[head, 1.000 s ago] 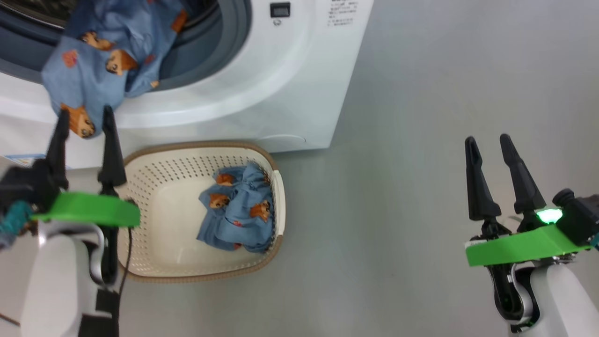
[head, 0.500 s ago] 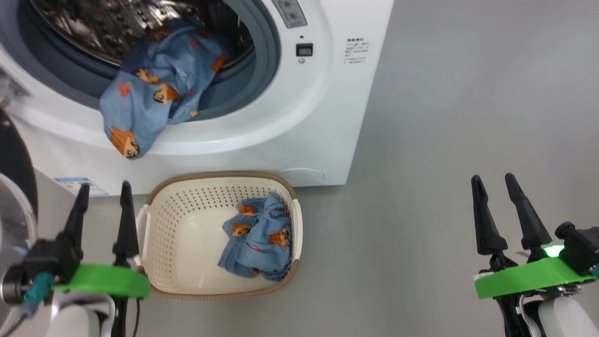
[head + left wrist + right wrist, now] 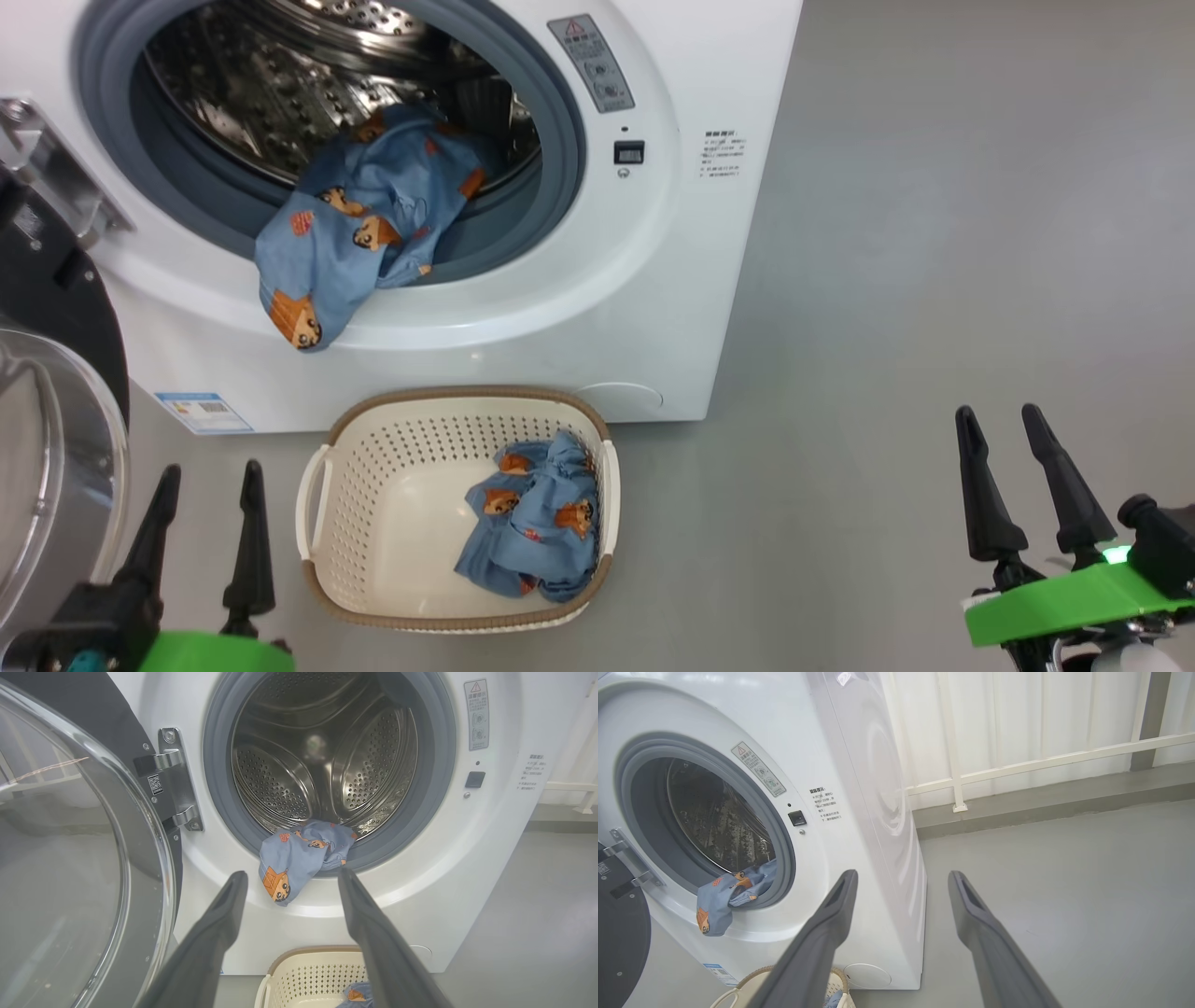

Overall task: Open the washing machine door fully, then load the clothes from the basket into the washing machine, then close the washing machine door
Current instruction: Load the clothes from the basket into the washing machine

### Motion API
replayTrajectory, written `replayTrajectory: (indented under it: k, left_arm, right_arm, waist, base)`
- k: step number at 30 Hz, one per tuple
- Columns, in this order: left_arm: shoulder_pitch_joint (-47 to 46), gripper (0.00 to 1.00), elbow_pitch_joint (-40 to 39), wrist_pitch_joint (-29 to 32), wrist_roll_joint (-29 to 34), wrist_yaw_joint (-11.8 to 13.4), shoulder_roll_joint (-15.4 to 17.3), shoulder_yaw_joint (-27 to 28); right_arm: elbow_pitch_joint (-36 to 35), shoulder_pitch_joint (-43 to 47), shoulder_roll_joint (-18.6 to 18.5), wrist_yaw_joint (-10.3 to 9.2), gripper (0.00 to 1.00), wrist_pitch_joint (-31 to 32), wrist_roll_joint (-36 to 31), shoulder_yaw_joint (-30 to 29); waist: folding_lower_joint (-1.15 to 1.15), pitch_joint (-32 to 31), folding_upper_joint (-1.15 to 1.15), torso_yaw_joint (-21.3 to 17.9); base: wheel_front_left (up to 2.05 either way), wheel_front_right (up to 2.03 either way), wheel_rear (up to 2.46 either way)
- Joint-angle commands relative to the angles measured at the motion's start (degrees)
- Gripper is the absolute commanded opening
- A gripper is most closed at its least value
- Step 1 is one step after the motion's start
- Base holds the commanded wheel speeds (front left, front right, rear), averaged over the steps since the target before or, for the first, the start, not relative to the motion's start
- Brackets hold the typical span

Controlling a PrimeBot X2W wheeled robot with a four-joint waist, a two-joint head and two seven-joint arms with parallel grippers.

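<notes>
Head view from my end: the washing machine door [image 3: 61, 308] is swung wide open at the left of the washing machine [image 3: 653, 308]. One piece of the clothes [image 3: 364, 233] hangs half out of the drum [image 3: 280, 84] over the gasket [image 3: 551, 121], and the other piece [image 3: 537, 532] is bunched in the right end of the basket [image 3: 467, 396] on the floor [image 3: 887, 327] just in front. Left gripper [image 3: 211, 471] sits just left of the basket and right gripper [image 3: 997, 413] is well off to the right, both with jaws spread wide and holding nothing.
</notes>
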Motion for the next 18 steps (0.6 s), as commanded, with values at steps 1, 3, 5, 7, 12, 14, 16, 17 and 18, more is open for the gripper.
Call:
replayTrajectory:
  k: [1, 3, 5, 7, 12, 14, 16, 17, 18]
  left_arm:
    - [0.6, 1.00, -2.2, -0.3, 0.3, 0.0, 0.9, 2.3]
    - [2.0, 1.00, -3.0, -0.3, 0.2, 0.0, 0.8, 2.8]
    - [3.3, 1.00, -3.8, -0.3, 0.2, 0.0, 0.7, 3.1]
    - [4.1, 1.00, -4.3, -0.3, 0.2, 0.0, 0.7, 3.3]
    - [5.2, 1.00, -5.2, -0.3, 0.2, 0.0, 0.5, 3.4]
    - [5.6, 1.00, -5.5, -0.3, 0.2, 0.0, 0.5, 3.5]
    - [5.7, 1.00, -5.7, -0.3, 0.3, 0.0, 0.4, 3.4]
    - [5.7, 1.00, -5.8, -0.3, 0.3, 0.0, 0.4, 3.4]
    - [5.7, 1.00, -5.9, -0.3, 0.3, 0.0, 0.4, 3.4]
  right_arm:
    - [-1.4, 0.4, -0.9, 0.33, 1.00, -0.4, 0.4, 0.9]
    - [-1.4, 1.0, -0.8, 0.33, 1.00, -0.4, 0.5, 0.6]
    - [-1.5, 1.6, -0.8, 0.33, 1.00, -0.4, 0.5, 0.5]
    - [-1.5, 2.0, -0.8, 0.33, 1.00, -0.4, 0.6, 0.4]
    - [-1.7, 2.7, -0.9, 0.33, 1.00, -0.4, 0.6, 0.2]
    - [-1.8, 2.9, -1.0, 0.33, 1.00, -0.4, 0.7, 0.2]
    - [-1.9, 3.0, -1.0, 0.33, 1.00, -0.4, 0.7, 0.2]
    - [-1.9, 3.0, -1.0, 0.33, 1.00, -0.4, 0.7, 0.2]
    - [-2.0, 3.0, -1.0, 0.33, 1.00, -0.4, 0.7, 0.2]
  waist:
    - [0.00, -1.0, 0.00, 0.1]
    - [0.00, -1.6, 0.00, 0.1]
    - [0.00, -2.1, 0.00, 0.0]
    - [0.00, -2.5, 0.00, 0.0]
    - [0.00, -3.0, 0.00, -0.1]
    - [0.00, -3.1, 0.00, -0.2]
    - [0.00, -3.0, 0.00, -0.3]
    - [0.00, -3.0, 0.00, -0.3]
    - [0.00, -2.9, 0.00, -0.4]
  base:
    - [0.00, 0.00, 0.00]
    - [0.00, 0.00, 0.00]
    - [0.00, 0.00, 0.00]
    - [0.00, 0.00, 0.00]
    - [0.00, 0.00, 0.00]
    - [0.00, 0.00, 0.00]
    - [0.00, 0.00, 0.00]
    - [0.00, 0.00, 0.00]
    - [0.00, 0.00, 0.00]
